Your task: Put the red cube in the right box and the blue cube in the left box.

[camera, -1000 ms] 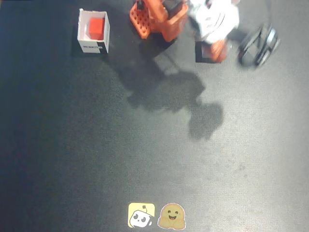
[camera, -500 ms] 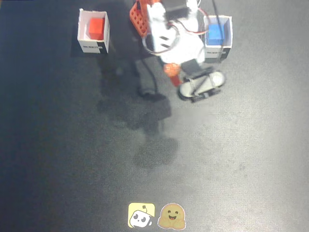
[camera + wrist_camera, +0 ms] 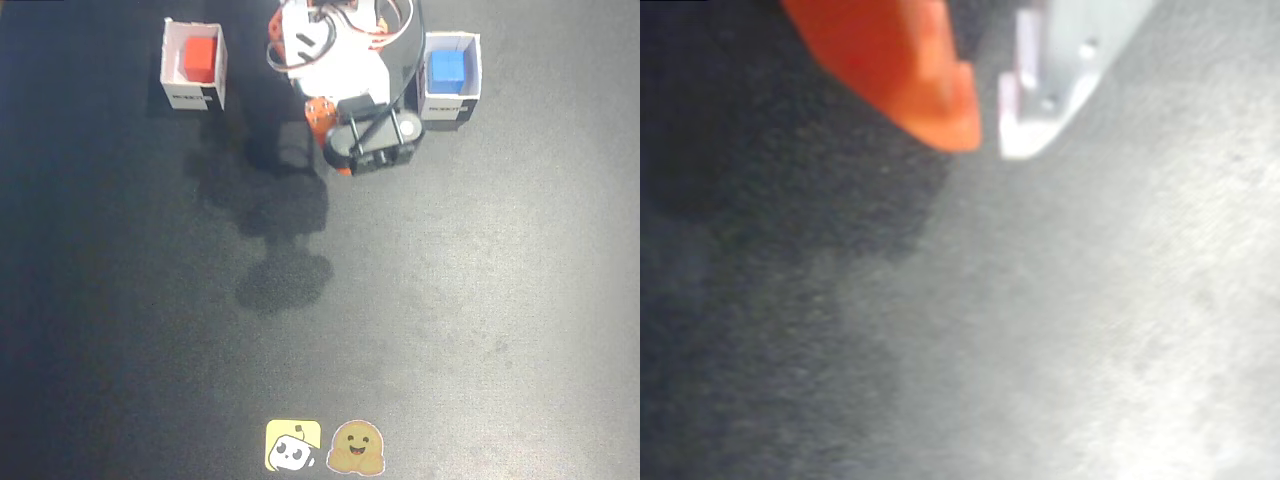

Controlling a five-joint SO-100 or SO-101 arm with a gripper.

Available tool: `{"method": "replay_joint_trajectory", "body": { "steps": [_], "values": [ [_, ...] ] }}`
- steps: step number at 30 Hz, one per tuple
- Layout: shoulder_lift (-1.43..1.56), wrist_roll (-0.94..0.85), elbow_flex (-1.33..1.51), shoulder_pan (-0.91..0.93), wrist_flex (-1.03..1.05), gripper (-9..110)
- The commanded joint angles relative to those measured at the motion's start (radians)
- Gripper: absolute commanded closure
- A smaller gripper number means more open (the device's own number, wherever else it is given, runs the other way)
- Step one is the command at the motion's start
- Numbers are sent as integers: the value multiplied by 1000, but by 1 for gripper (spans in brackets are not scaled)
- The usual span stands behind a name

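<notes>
The tool (image 3: pixel 988 125) carries nothing: in the wrist view its orange finger and its white finger sit tip beside tip with only a thin dark slit between them, pressed nearly together over bare desk (image 3: pixel 1090 330). In the fixed view the tool (image 3: pixel 345 160) hangs at the end of the folded arm, near the top middle of the desk (image 3: pixel 450 300), between the two boxes and a little nearer the one on that view's right.

A second ago the arm was stretched out over the box on the fixed view's right and hid it. Half a second ago it had swung clear, showing the blue cube inside. Now it has pulled in further toward its base, and its shadow on the desk has drawn in with it.

The blue cube (image 3: pixel 447 68) lies inside the white box (image 3: pixel 472 70) on the fixed view's right, apart from the tool. The red cube (image 3: pixel 200 57) lies inside the other white box (image 3: pixel 170 60) on the fixed view's left, where it has stayed through all three moments.

Both cubes are boxed, one to each box, so I judge the sorting done, with the arm retreating to rest. Whether these sides match the task's left and right depends on whose viewpoint is meant, which cannot be told.
</notes>
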Motion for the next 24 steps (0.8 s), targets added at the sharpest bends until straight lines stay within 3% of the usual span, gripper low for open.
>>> {"method": "replay_joint_trajectory", "body": {
  "steps": [1, 4, 24],
  "values": [
    [100, -3, 35, 11, -15, 101],
    [218, -2, 106, 18, 8, 101],
    [218, 91, 179, 89, 43, 101]
  ]
}}
